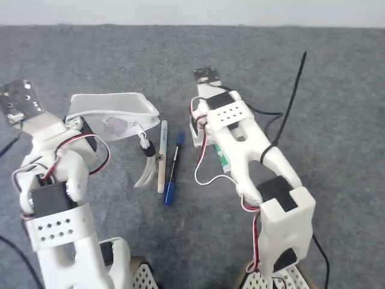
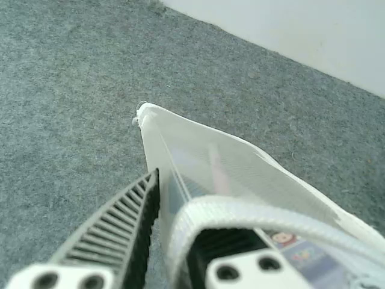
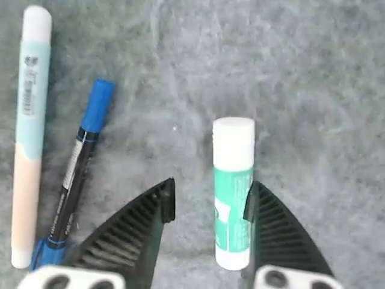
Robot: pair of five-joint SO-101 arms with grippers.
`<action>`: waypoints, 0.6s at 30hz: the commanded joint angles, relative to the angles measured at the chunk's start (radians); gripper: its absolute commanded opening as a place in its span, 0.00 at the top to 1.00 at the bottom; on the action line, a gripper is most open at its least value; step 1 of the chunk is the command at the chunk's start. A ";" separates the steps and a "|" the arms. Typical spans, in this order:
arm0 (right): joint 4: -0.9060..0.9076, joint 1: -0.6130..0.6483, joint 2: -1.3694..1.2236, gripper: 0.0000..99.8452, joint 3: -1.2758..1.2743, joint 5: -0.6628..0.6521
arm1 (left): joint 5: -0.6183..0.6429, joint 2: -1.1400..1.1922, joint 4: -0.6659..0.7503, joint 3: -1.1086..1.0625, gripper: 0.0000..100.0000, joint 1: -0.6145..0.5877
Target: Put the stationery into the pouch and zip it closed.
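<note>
From above, the glue stick (image 1: 221, 158) is mostly buried under the right arm (image 1: 252, 150), just a green sliver showing. In the left wrist shot the pouch (image 2: 240, 174) runs off the edge, contents too blurry to name. The blue pen (image 3: 78, 174) ends behind the right gripper (image 3: 210, 189).

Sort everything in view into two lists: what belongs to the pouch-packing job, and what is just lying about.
Job: pouch, held by the left end effector; glue stick, inside the open right end effector; blue pen; pastel pen.
Lying about: black cable; grey mat.
</note>
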State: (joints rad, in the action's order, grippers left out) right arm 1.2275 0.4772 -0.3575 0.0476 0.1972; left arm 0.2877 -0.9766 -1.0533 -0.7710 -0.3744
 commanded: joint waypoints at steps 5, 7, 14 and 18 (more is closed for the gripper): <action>-0.091 -0.045 -0.051 0.82 0.068 -0.100 | 0.009 -0.011 0.038 0.015 0.99 -0.002; -0.076 -0.047 -0.084 0.82 0.091 -0.115 | 0.009 -0.011 0.038 0.015 0.99 -0.002; -0.018 -0.041 -0.154 0.87 0.138 -0.118 | 0.009 -0.011 0.038 0.015 0.99 -0.002; -0.025 -0.015 -0.148 0.99 0.138 -0.118 | 0.009 -0.011 0.038 0.015 0.99 -0.002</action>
State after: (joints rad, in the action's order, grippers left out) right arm 1.2029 0.4388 -0.5324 0.1320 0.0882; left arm 0.2877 -0.9766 -1.0533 -0.7710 -0.3744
